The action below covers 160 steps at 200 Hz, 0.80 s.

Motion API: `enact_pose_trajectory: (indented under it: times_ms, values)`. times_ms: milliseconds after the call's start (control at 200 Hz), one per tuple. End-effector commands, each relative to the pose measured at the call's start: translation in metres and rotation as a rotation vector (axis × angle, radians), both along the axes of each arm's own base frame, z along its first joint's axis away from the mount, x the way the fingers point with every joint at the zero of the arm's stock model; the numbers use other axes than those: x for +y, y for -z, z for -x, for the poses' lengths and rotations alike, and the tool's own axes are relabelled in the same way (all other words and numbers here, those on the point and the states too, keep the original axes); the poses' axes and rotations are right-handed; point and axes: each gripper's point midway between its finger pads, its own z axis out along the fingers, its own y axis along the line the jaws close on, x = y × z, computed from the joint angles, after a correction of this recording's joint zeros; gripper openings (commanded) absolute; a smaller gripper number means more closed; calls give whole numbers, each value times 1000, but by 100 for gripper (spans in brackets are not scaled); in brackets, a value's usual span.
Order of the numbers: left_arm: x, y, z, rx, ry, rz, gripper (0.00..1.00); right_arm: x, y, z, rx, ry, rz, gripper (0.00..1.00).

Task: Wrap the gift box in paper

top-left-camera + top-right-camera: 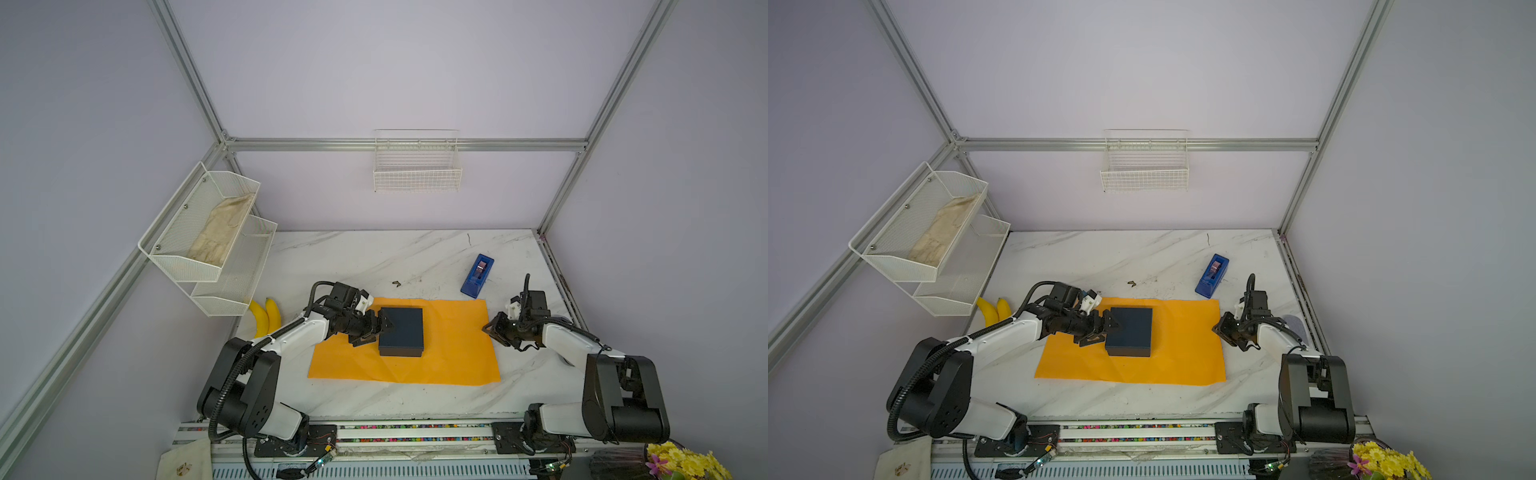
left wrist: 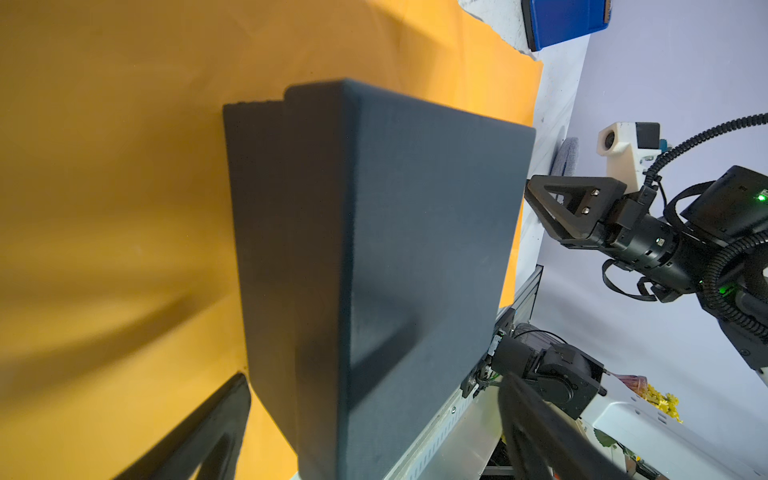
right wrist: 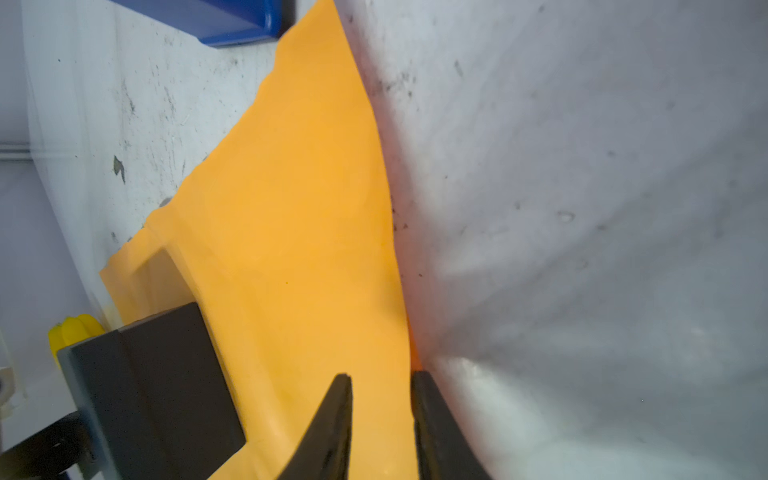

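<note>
Holding the right claw [image 3: 382, 378] narrow, jaws astride the paper's [image 1: 453, 345] right edge toward its far end, a slim gap showing between them; not yet pinching, by the look of the right wrist view. Holding the left claw [image 1: 379, 333] wide at the box's [image 1: 402, 334] left side, one finger [image 1: 386, 323] over the left rim of the lid [image 1: 409, 320], the other low beside the box above the paper; gripping nothing, and touching or not, impossible to tell.

Finding the box sitting on the paper, left of its middle and nearer its far edge, with the paper lying flat on the tabletop [image 1: 374, 257] and the dispenser [image 1: 477, 276] just beyond its far right corner.

Judging the step in hand as taking up the right edge for folding over the box. Doing that well probably meaning getting one jaw properly under the edge before closing, biting only a shallow strip, and squeezing gently, thin paper creasing and tearing easily. Then lifting in an arc leftward rather than dragging, so as not to be pulling the paper out from under the box. Steadying the box with the left claw meanwhile, pressing lightly on the lid. Watching the far right corner near the dispenser for snagging.
</note>
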Motion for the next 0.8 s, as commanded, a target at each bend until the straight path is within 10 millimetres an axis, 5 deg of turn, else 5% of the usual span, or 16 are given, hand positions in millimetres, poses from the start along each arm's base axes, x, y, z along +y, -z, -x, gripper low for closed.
enact_pose_trajectory:
  times_ms: [0,400,620,795]
  values:
    - [-4,-28,-16,-88,1,35,92,-8,3,-8,3,19,48,22]
    - [-2,-32,-16,-100,-4,23,92,-14,0,-11,-6,34,80,0]
    - [0,-34,-17,-101,-8,10,92,-21,-18,-16,-50,45,120,0]
    - [3,-55,-17,-155,-9,12,92,-27,-34,-21,-90,97,135,0]
